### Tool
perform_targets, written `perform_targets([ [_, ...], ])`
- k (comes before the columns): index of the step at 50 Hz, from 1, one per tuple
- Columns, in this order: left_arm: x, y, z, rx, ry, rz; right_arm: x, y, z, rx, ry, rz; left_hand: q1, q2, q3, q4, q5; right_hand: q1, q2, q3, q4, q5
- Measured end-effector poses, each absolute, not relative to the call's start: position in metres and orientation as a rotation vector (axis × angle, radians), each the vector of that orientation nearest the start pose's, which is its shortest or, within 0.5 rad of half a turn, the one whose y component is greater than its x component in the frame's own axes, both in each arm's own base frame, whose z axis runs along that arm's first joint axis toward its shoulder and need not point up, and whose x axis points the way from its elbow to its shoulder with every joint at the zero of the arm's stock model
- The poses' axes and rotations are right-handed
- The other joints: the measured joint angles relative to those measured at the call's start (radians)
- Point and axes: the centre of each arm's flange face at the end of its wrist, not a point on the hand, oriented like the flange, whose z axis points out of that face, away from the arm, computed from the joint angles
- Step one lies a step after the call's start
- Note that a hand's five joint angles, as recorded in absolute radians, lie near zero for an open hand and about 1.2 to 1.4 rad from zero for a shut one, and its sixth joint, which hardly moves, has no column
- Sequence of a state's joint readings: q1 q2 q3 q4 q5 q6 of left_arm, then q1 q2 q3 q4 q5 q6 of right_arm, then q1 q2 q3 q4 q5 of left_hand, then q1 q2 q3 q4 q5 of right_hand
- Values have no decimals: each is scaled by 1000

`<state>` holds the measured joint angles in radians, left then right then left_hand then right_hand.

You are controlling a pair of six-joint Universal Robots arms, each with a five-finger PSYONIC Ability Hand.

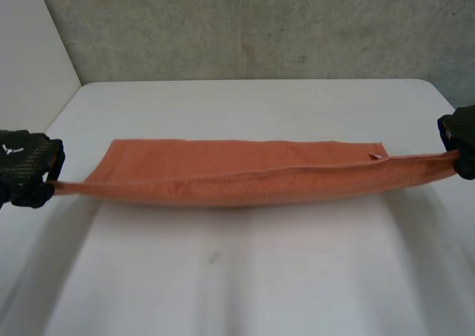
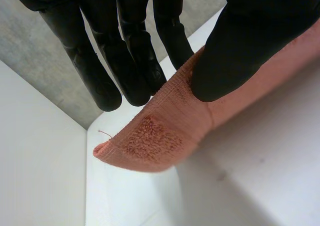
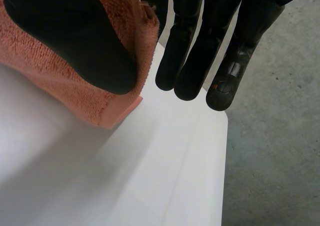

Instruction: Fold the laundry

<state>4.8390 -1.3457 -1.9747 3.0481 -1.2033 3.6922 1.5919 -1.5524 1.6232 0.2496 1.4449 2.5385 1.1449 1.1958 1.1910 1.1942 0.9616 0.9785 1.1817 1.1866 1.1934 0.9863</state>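
An orange terry towel point(image 1: 237, 174) hangs stretched across the white table point(image 1: 245, 277), its near edge lifted and its far part lying flat. My left hand point(image 1: 26, 165) pinches the towel's near left corner point(image 2: 155, 141) between thumb point(image 2: 240, 46) and fingers point(image 2: 125, 61). At the other end my right hand point(image 1: 462, 139) pinches the near right corner point(image 3: 110, 106) the same way, thumb point(image 3: 75, 41) pressed on the cloth. A small white label point(image 1: 376, 156) shows near the towel's far right corner.
A grey concrete wall point(image 1: 252, 24) stands behind the table's far edge. A grey floor point(image 3: 275, 151) lies past the table's right edge. A white wall point(image 2: 40, 161) stands at the left.
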Motion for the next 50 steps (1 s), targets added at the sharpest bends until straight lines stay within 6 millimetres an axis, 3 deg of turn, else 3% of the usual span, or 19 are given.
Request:
perform_targets([
  [8,-136,-239,234,844,2273,-1832,151,-275,262,-979,2561,-1934,0,0,0,0,0,0,0,0,0,0],
  [14,-140,-269,215,896,2261,-1858,156,-296,239,-995,2523,-1917,0,0,0,0,0,0,0,0,0,0],
  [16,-147,-288,205,934,2241,-1882,157,-311,227,-988,2514,-1924,0,0,1,0,0,0,0,0,0,0],
  [18,-149,-292,203,941,2236,-1887,157,-314,224,-986,2513,-1926,0,0,1,0,0,0,0,0,0,0],
  [19,-156,-308,194,966,2220,-1903,157,-319,221,-982,2511,-1929,0,0,1,0,0,0,0,0,0,0],
  [20,-156,-308,194,966,2220,-1903,157,-319,221,-982,2511,-1929,0,0,1,0,0,0,0,0,0,0],
  [21,-160,-320,188,975,2209,-1909,157,-339,206,-955,2519,-1936,0,0,1,1,0,0,0,0,0,0],
  [24,-163,-331,182,977,2199,-1912,157,-349,199,-935,2529,-1938,0,0,1,1,0,0,0,0,0,0],
  [25,-167,-346,173,973,2183,-1916,157,-354,196,-924,2534,-1941,0,0,1,1,0,0,0,0,0,0],
  [26,-170,-355,169,969,2171,-1919,156,-372,185,-880,2558,-1953,0,1,1,1,0,0,0,0,0,0],
  [31,-181,-390,153,950,2120,-1942,163,-405,169,-827,2551,-2031,0,1,1,1,0,0,0,0,0,0],
  [40,-202,-424,138,973,2046,-2016,180,-441,151,-820,2474,-2148,0,1,1,1,0,0,0,0,0,0],
  [42,-208,-429,136,981,2004,-2057,185,-447,145,-822,2465,-2160,-8,-12,-12,-6,-4,-43,-48,-50,-52,-43],
  [43,-210,-430,136,982,1983,-2076,186,-448,143,-822,2465,-2162,-8,-12,-12,-6,-4,-254,-299,-277,-279,-255],
  [44,-210,-430,136,982,1983,-2076,186,-448,143,-822,2465,-2162,-8,-12,-12,-6,-4,-254,-299,-277,-279,-255],
  [45,-214,-432,136,983,1952,-2104,187,-450,141,-820,2466,-2165,-156,-187,-171,-173,-123,-355,-405,-380,-384,-356],
  [47,-219,-433,136,987,1905,-2143,189,-454,137,-798,2486,-2181,-475,-461,-452,-460,-404,-747,-893,-892,-891,-852],
  [48,-222,-432,136,991,1891,-2155,189,-455,136,-788,2495,-2183,-755,-705,-691,-707,-652,-764,-928,-927,-933,-892],
  [50,-225,-429,136,998,1877,-2169,188,-455,135,-758,2519,-2186,-951,-948,-935,-953,-885,-771,-958,-971,-960,-920],
])
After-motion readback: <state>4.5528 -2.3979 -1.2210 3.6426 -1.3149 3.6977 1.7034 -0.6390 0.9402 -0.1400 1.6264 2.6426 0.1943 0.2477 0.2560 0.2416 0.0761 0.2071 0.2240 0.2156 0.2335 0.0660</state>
